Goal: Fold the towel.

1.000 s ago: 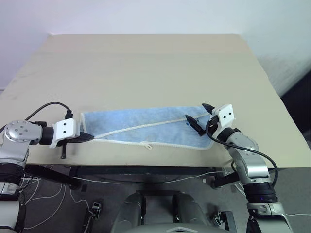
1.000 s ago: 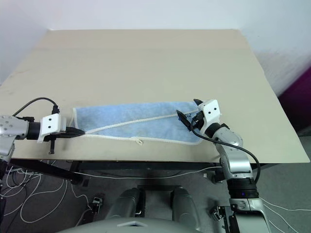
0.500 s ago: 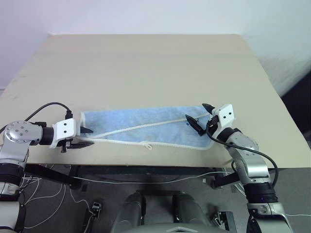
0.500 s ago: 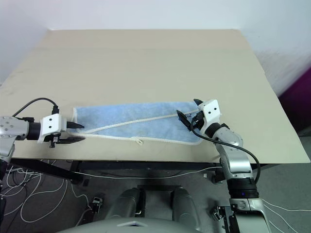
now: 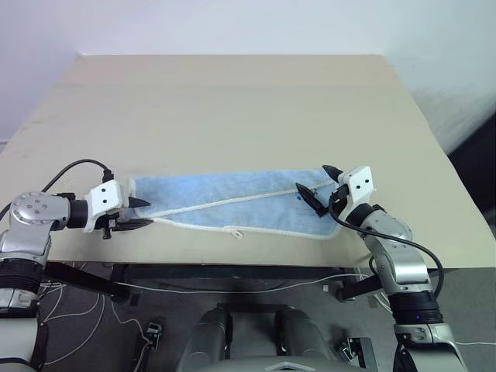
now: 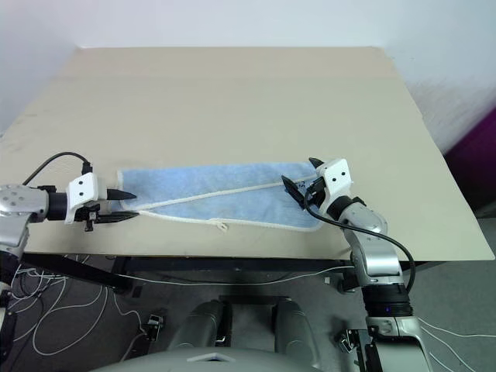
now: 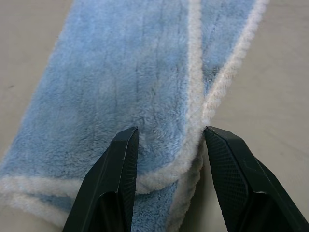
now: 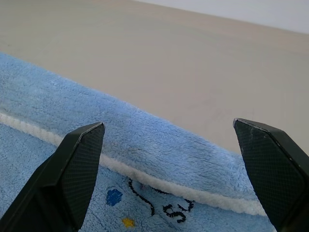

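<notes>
The towel (image 5: 232,203) is a long light-blue strip lying flat along the table's front edge, with a white stitched edge running diagonally across it. A small white tag (image 5: 235,232) pokes out of its front side. My left gripper (image 5: 142,213) sits at the towel's left end, open. In the left wrist view its fingers (image 7: 120,159) straddle the towel's white-edged corner (image 7: 159,174). My right gripper (image 5: 314,180) is open wide just above the right end, where the dark printed mark (image 8: 159,205) shows on the towel (image 8: 58,101).
The beige table (image 5: 232,101) stretches bare behind the towel to the wall. Its front edge (image 5: 232,260) runs just in front of the towel. Cables hang under the table at the left.
My left gripper was shut on the towel's left end and has opened. The end now lies on the table between its fingers. The right arm has not moved.
</notes>
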### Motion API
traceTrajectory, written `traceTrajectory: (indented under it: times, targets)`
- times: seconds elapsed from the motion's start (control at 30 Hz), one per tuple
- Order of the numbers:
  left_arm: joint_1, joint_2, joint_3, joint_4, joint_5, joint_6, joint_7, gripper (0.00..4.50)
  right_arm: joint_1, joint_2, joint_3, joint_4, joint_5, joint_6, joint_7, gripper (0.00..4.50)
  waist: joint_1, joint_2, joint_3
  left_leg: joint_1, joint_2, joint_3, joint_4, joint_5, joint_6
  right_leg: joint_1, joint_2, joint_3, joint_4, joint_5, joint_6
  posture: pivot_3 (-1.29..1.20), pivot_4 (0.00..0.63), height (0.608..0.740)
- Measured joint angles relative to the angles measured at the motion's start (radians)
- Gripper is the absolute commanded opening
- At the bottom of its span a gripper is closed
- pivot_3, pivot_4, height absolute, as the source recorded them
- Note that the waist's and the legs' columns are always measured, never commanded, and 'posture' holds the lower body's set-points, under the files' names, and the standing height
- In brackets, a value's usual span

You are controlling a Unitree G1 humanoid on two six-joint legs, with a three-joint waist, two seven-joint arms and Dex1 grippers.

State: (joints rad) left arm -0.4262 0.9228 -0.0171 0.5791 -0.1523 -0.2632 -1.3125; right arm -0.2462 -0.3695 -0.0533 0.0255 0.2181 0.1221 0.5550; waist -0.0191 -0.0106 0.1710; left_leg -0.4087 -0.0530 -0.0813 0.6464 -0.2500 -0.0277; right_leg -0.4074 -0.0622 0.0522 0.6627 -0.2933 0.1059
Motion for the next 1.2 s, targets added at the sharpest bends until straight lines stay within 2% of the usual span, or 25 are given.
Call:
traceTrajectory:
  times: [0.17, 0.47, 0.77, 1.03, 1.13, 1.2]
  targets:
    - [0.000, -0.006, 0.000, -0.003, -0.003, 0.028, 0.007, 2.26, 0.000, 0.000, 0.000, 0.000, 0.000, 0.000, -0.001, 4.50, 0.000, 0.000, 0.000, 0.000, 0.000, 0.000, 0.000, 0.000, 0.000, 0.000, 0.000, 0.000, 0.000, 0.000, 0.000, 0.00, 0.150, 0.740]
    - [0.060, 0.006, 0.014, -0.117, -0.078, 0.122, -0.098, 2.26, -0.001, -0.001, 0.000, 0.000, -0.001, 0.001, -0.005, 4.50, 0.000, 0.000, 0.000, 0.000, 0.000, 0.000, 0.000, 0.000, 0.000, 0.000, 0.000, 0.000, 0.000, 0.000, 0.000, 0.00, 0.150, 0.740]
    - [0.056, -0.028, 0.011, -0.125, -0.017, 0.116, 0.031, 2.26, -0.006, -0.001, 0.001, -0.006, -0.001, 0.008, -0.011, 4.50, 0.001, 0.000, 0.000, 0.000, 0.000, 0.000, 0.000, 0.000, 0.000, 0.000, 0.000, 0.000, 0.000, 0.000, 0.000, 0.00, 0.150, 0.740]
    - [0.057, -0.045, 0.011, -0.126, -0.012, 0.121, 0.044, 2.26, -0.006, -0.001, 0.008, -0.031, -0.001, 0.037, -0.021, 4.50, 0.002, 0.000, 0.000, 0.000, 0.000, 0.000, 0.000, 0.000, 0.000, 0.000, 0.000, 0.000, 0.000, 0.000, 0.000, 0.00, 0.150, 0.740]
    - [0.057, -0.045, 0.012, -0.126, -0.014, 0.123, 0.045, 1.65, -0.007, -0.001, 0.009, -0.032, -0.001, 0.044, -0.021, 4.50, 0.002, 0.000, 0.000, 0.000, 0.000, 0.000, 0.000, 0.000, 0.000, 0.000, 0.000, 0.000, 0.000, 0.000, 0.000, 0.00, 0.150, 0.740]
    - [0.057, -0.046, 0.014, -0.126, -0.019, 0.128, 0.047, 0.99, -0.009, -0.001, 0.009, -0.033, -0.001, 0.046, -0.022, 4.50, 0.001, 0.000, 0.000, 0.000, 0.000, 0.000, 0.000, 0.000, 0.000, 0.000, 0.000, 0.000, 0.000, 0.000, 0.000, 0.00, 0.150, 0.740]
